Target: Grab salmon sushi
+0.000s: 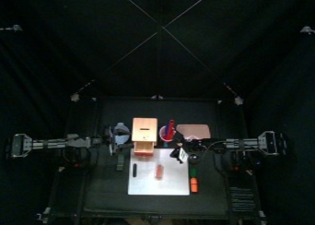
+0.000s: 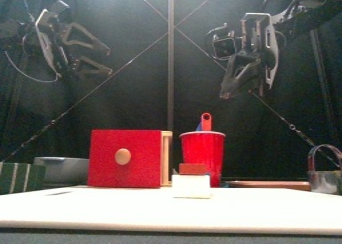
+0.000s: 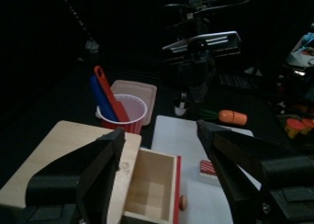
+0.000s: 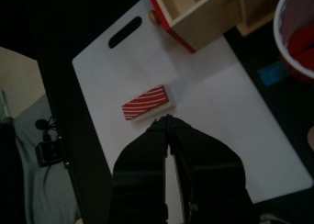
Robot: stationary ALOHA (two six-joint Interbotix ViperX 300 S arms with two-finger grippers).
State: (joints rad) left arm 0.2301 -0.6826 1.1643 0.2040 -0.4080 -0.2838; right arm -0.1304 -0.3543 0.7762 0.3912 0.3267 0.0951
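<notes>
the right wrist view really shows the salmon sushi lying flat on the white cutting board just ahead of the right tool, which is clenched with nothing in it, while the front view has that arm hanging high, tool angled down.

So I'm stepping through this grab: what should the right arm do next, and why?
Probably open the right tool before descending: its jaws look shut just short of the red-and-white striped salmon sushi piece, which lies untouched on the white cutting board.
</notes>
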